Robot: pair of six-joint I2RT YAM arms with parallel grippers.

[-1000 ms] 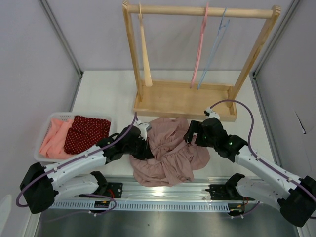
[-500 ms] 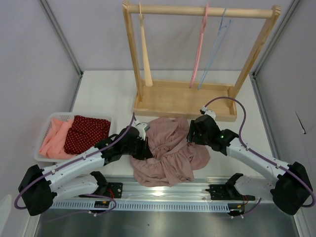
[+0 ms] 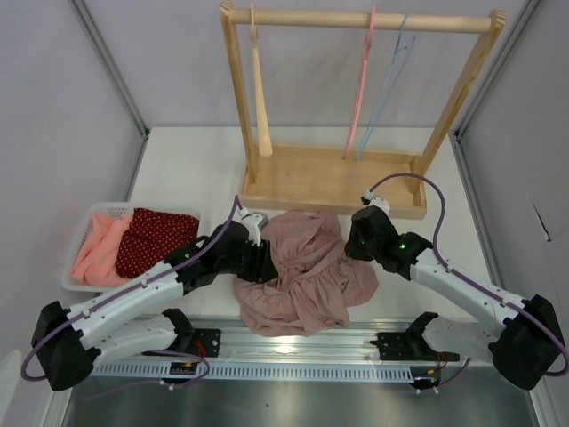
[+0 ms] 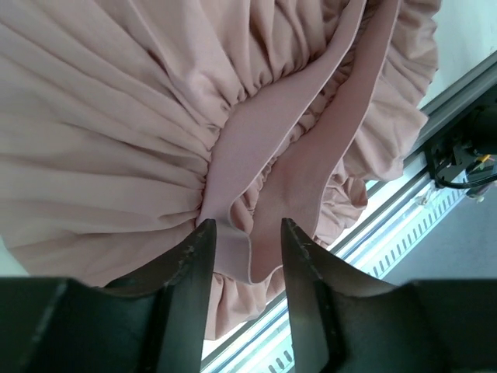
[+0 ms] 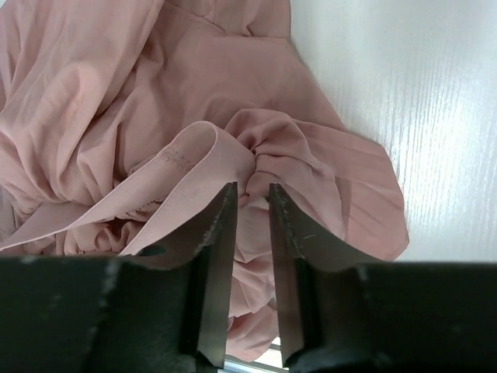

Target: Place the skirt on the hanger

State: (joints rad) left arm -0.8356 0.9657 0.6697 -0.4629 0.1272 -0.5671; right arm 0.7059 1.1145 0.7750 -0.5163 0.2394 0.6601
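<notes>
A white table (image 3: 196, 169) is enclosed by pale grey walls on the left, the back and the right, and a metal rail (image 3: 293, 342) runs along its near edge.

At the left edge, a white plastic basket (image 3: 84, 227) is filled with a salmon-pink garment (image 3: 96, 249) and, to its right, a dark red dotted garment (image 3: 156, 238). Just beside the basket, the left gripper (image 4: 245, 229) is held above the left part of the skirt (image 3: 307, 276); its fingers are spread, and a fold of the waistband lies loose below them.

The dusty-pink skirt is crumpled in a heap at the centre of the table, near the front, between the two arms and just in front of the rack.

Behind it, a wooden rack (image 3: 329, 182) is set on a tray-like base. From its top bar are hung a wooden hanger (image 3: 260, 98) on the left and, further right, a pink hanger (image 3: 358, 89) and a pale blue hanger (image 3: 387, 84).

At the skirt's right edge, the right gripper (image 5: 252, 190) is pressed down onto the cloth; its fingers are drawn close together, and a gathered fold of the skirt lies between them.
</notes>
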